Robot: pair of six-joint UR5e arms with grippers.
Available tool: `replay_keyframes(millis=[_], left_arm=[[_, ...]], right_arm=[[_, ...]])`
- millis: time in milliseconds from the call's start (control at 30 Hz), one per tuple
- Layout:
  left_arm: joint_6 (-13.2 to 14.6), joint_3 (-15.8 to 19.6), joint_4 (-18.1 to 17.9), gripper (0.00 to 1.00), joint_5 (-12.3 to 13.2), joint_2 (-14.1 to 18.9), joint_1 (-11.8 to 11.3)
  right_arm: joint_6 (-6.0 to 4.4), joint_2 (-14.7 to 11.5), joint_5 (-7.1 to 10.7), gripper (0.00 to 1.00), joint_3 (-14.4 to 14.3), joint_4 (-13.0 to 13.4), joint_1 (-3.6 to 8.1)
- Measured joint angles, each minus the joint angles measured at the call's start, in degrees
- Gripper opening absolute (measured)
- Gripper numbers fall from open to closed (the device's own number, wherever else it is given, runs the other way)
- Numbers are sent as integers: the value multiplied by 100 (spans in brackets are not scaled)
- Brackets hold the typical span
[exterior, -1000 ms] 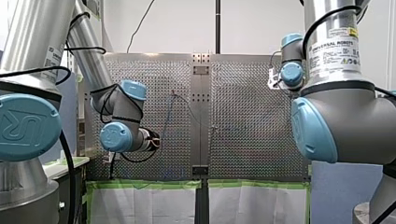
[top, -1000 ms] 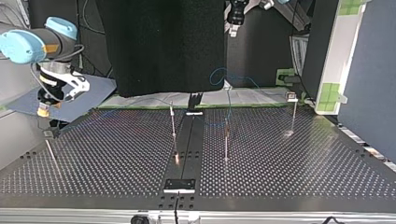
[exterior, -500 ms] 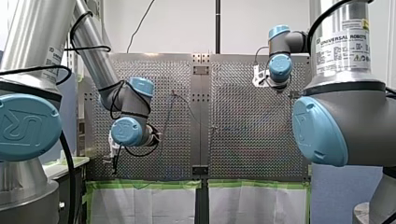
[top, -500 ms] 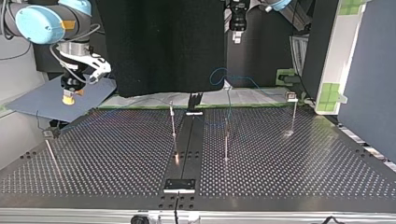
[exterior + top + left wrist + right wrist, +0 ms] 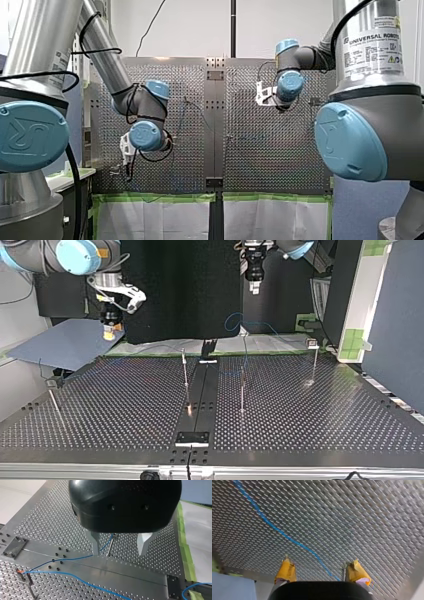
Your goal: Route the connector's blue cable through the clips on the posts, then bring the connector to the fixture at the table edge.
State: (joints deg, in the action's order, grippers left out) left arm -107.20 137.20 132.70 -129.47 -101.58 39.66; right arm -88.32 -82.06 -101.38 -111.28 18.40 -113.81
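Perforated table [image 5: 325, 415] is sitting well below both grippers. My left gripper [image 5: 119, 545] is hanging open, empty, over a post [image 5: 110, 547]; my right gripper [image 5: 321, 571] is gaping empty too. Blue cable [image 5: 287, 538] is lying slack on the table, threading past the posts.

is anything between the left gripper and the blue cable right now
Nothing visible blocks it. In the left wrist view my left gripper hangs with open jaws over the blue cable, only air between. A thin post stands under the jaws beside the cable, so a straight descent might meet it.
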Motion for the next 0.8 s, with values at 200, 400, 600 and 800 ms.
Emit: replay_keyframes(millis=[200, 400, 600, 800], left_arm=[[-2, -22, 10, 100, 31, -1, -73], [-14, -24, 13, 100, 61, 1, -164], [-28, -26, 28, 100, 110, 0, -269], [34, -66, -27, 100, 118, 2, -383]], right_arm=[[-19, 252, -6, 100, -69, 81, -284], [-75, 311, -13, 100, -116, 165, -583], [-100, 315, -30, 100, -216, 269, -881], [-149, 319, -143, 100, -365, 431, -1174]])
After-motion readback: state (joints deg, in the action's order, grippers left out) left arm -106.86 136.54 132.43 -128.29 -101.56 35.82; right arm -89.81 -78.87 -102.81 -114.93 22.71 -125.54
